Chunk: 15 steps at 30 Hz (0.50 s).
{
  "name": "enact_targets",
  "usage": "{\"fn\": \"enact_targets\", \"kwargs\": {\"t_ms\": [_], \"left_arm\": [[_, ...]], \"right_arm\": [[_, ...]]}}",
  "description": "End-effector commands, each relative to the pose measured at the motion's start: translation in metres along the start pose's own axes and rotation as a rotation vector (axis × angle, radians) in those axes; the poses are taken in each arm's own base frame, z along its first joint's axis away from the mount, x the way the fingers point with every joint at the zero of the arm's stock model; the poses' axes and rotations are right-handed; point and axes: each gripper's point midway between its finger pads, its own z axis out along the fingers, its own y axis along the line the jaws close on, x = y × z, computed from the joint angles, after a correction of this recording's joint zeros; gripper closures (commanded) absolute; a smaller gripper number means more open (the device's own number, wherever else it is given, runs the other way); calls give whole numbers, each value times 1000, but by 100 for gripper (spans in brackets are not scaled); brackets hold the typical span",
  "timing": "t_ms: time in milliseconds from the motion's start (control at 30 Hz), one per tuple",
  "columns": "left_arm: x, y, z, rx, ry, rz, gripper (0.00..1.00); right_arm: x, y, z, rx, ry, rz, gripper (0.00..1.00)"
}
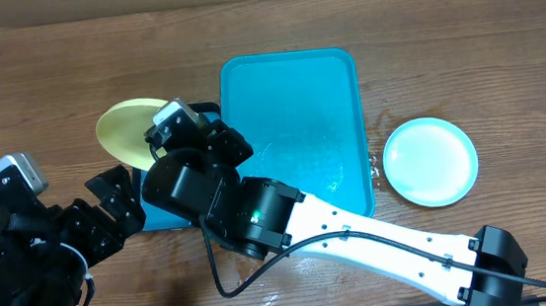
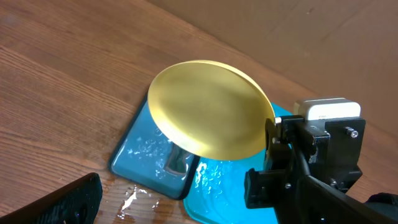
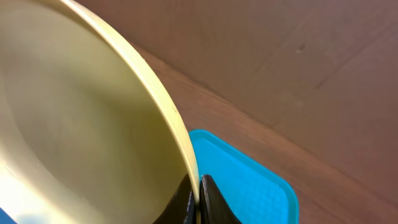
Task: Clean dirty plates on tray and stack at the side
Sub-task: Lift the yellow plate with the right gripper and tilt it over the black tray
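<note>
My right gripper (image 3: 199,200) is shut on the rim of a yellow-green plate (image 3: 81,124). It holds the plate tilted on edge above the small blue tray; the plate also shows in the overhead view (image 1: 124,129) and the left wrist view (image 2: 208,109). The large light-teal tray (image 1: 287,82) lies at the table's centre, wet and bare where it shows. A teal-rimmed plate (image 1: 430,161) lies on the table to its right. My left gripper (image 1: 115,198) is open and empty, high at the left, just in front of the held plate. A third plate is not in view.
A smaller dark-rimmed blue tray (image 2: 142,154) holding water sits left of the big tray, under the held plate. Water drops lie on the wood (image 2: 134,200) by its corner. My right arm (image 1: 359,235) stretches across the table's front.
</note>
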Motion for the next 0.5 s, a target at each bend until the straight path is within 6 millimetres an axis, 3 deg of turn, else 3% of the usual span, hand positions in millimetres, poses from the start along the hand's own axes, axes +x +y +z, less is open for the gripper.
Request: {"fn": "enact_targets", "kwargs": {"t_ms": [0, 467], "left_arm": [[-2, -1, -1, 5, -5, 13, 0], [-2, -1, -1, 5, -5, 13, 0]], "right_arm": [[-18, -20, -11, 54, -45, 45, 96], [-18, -23, -12, 74, -47, 46, 96]]}}
